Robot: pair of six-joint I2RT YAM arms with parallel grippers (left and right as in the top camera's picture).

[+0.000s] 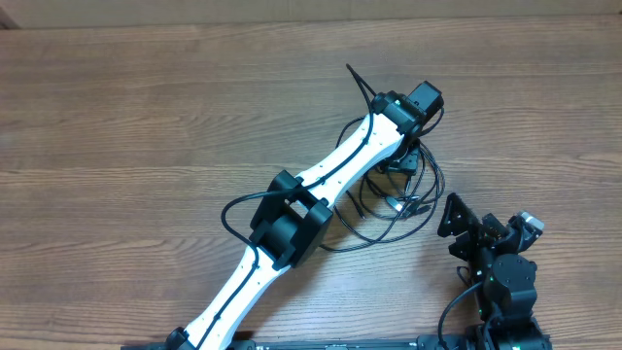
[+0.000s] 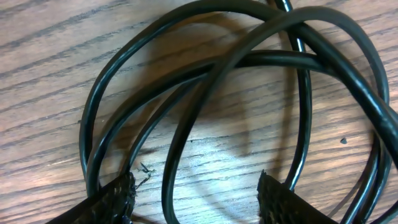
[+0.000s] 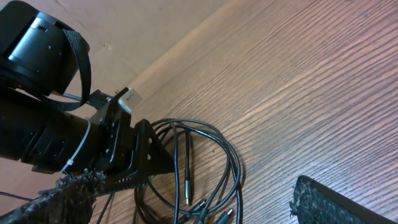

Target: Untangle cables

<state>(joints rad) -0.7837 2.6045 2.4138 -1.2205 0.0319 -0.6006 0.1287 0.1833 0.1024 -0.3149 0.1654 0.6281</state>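
Nearest to the lens, in the left wrist view, are the two dark fingertips [image 2: 112, 202] of the left claw [image 2: 196, 202]. They stand moderately apart and low over the bench [image 1: 146, 117], with one strand of the cables [image 2: 85, 127] passing between them, and nothing is pinched yet. From overhead, the left arm [image 1: 292, 219] reaches from 7 o'clock toward 2 o'clock, and the cables lie as a loose pile of loops just right of centre, at about 3 o'clock, under its claw. Further right, at 4 o'clock, the right claw [image 3: 186, 196] is fully wide and empty, near the pile but apart from it. I judge the step in hand to be taking one strand. It would be better to close on a single outer loop, not on the crossing, and to lift slowly so the other loops can slip off; the right claw could pin the rest. The bench is brown wood with clear grain; beyond its far edge, at 12 o'clock, only a plain tan surface shows.
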